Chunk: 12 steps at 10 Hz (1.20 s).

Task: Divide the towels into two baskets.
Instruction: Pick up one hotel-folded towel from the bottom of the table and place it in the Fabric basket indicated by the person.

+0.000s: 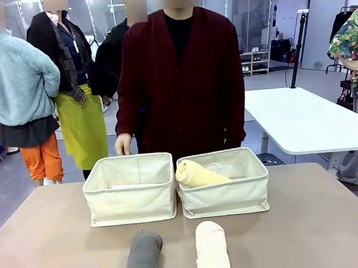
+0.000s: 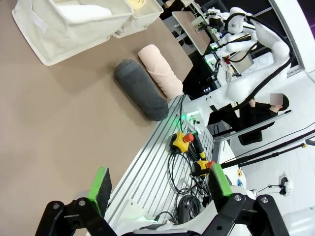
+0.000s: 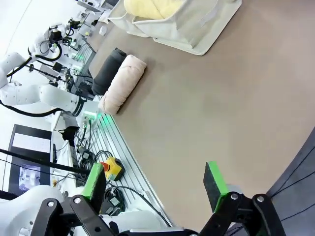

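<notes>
Two cream canvas baskets stand side by side mid-table. The left basket point(image 1: 132, 200) holds the white towel point(image 1: 133, 185), lying low inside. The right basket point(image 1: 227, 195) holds the pale yellow towel point(image 1: 198, 175), leaning on its left wall. In front of them the dark grey towel point(image 1: 143, 258) and the cream towel point(image 1: 212, 249) lie on the table near its front edge. My left gripper point(image 2: 160, 189) is open and empty, hanging over the table's near edge. My right gripper point(image 3: 155, 182) is open and empty too, above bare table.
A person in a dark red cardigan point(image 1: 181, 78) stands just behind the baskets, one hand point(image 1: 123, 144) hanging near the left basket's far rim. The brown tabletop point(image 1: 51, 243) is bare to either side of the towels. A white table point(image 1: 302, 121) stands at the back right.
</notes>
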### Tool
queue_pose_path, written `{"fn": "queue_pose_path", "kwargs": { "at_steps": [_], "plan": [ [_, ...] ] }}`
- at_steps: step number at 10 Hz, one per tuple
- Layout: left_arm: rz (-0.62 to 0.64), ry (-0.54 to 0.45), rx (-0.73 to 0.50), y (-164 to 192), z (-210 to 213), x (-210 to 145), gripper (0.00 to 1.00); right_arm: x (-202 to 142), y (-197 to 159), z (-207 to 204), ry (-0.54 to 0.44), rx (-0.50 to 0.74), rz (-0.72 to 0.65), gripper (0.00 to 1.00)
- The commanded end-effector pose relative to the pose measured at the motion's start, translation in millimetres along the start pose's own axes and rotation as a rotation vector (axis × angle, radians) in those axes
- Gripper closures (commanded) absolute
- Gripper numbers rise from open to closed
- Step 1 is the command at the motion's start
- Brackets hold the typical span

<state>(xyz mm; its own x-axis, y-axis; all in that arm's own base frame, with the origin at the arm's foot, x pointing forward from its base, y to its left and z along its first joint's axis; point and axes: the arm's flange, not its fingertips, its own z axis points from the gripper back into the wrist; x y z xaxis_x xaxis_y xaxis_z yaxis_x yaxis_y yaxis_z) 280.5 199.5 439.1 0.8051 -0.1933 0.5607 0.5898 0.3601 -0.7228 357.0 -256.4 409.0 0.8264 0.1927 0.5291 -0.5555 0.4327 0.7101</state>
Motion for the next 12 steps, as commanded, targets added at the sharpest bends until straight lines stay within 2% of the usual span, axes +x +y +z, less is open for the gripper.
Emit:
{"fn": "queue_pose_path", "kwargs": {
  "at_steps": [1,12],
  "plan": [
    [-0.017,-0.011,-0.014,-1.8,1.7,-3.1,0.0,-1.9,11.9,0.9,0.011,-0.029,0.011,0.0],
    [0.0,0.001,0.0,0.0,-0.2,0.1,0.0,-1.9,11.9,0.9,0.011,-0.029,0.011,0.0]
  ]
}}
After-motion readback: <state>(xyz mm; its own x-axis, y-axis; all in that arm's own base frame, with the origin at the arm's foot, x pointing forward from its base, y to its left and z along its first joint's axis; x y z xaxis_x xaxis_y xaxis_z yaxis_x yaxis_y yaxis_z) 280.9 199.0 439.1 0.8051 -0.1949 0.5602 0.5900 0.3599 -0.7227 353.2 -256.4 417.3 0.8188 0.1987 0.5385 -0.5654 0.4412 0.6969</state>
